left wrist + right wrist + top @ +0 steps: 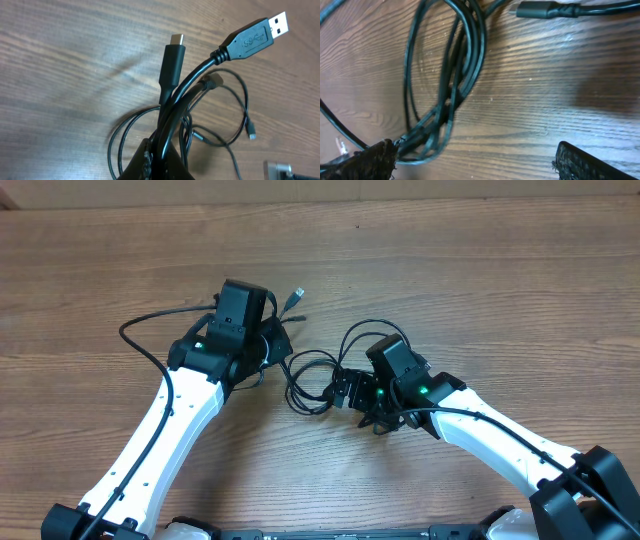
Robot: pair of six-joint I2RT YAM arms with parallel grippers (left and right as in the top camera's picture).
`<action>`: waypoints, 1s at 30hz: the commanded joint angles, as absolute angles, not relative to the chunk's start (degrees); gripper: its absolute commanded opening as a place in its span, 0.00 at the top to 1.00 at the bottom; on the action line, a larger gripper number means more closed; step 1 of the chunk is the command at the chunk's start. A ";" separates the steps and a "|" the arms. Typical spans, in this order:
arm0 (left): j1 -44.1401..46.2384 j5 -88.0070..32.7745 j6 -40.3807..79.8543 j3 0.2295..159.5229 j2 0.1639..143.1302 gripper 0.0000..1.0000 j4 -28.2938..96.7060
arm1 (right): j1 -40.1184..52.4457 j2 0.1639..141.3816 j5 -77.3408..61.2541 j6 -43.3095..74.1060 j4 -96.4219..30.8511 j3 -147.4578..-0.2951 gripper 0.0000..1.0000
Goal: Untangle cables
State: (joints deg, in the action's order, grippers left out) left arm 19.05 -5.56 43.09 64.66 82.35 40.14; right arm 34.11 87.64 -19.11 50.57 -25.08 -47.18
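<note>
Overhead and wrist views of a wooden table point(480, 260) on which two white arms are meeting over a tangle of thin black cables point(310, 375). The cables are near the table's centre, their loops spreading between the two grippers, with one strand running toward 1 o'clock and ending in a flat USB-A plug point(296, 296). The left gripper point(270, 345), reaching in from 7 o'clock, is sitting at 10 o'clock of the loops. In the left wrist view its fingers point(142, 167) are pressing together on a bundle of the cables, which is fanning out of the grip toward 12 and 1 o'clock. From this bundle the USB-A plug is pointing toward 2 o'clock, a slimmer USB-C plug point(176, 42) is pointing toward 12 o'clock, and a tiny plug point(252, 134) on a thinner cord is resting on the wood at 4 o'clock. The right gripper point(350, 390), reaching in from 4 o'clock, is facing the loops from their 3 o'clock side. In the right wrist view its fingers point(370, 161) are standing wide apart with nothing clamped between them. Several loops are hanging above the wood and curving down to the finger at 8 o'clock, though whether they are touching it cannot be told. Another plug point(535, 9) is lying at 1 o'clock of that view.
</note>
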 commanded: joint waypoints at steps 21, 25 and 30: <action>19.22 3.66 36.45 65.30 83.15 0.96 46.52 | 32.60 86.80 -19.09 51.03 -25.39 -47.22 0.00; 19.22 3.62 33.34 65.28 85.01 0.96 46.46 | 32.60 86.80 -18.81 50.98 -25.50 -47.22 0.00; 19.27 3.60 33.32 65.28 89.19 0.96 44.99 | 32.60 86.80 -16.49 51.16 -26.09 -47.22 0.00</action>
State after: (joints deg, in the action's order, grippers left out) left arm 19.05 2.28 35.79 64.66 86.59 45.80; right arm 32.97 87.61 -18.92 50.96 -26.24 -47.18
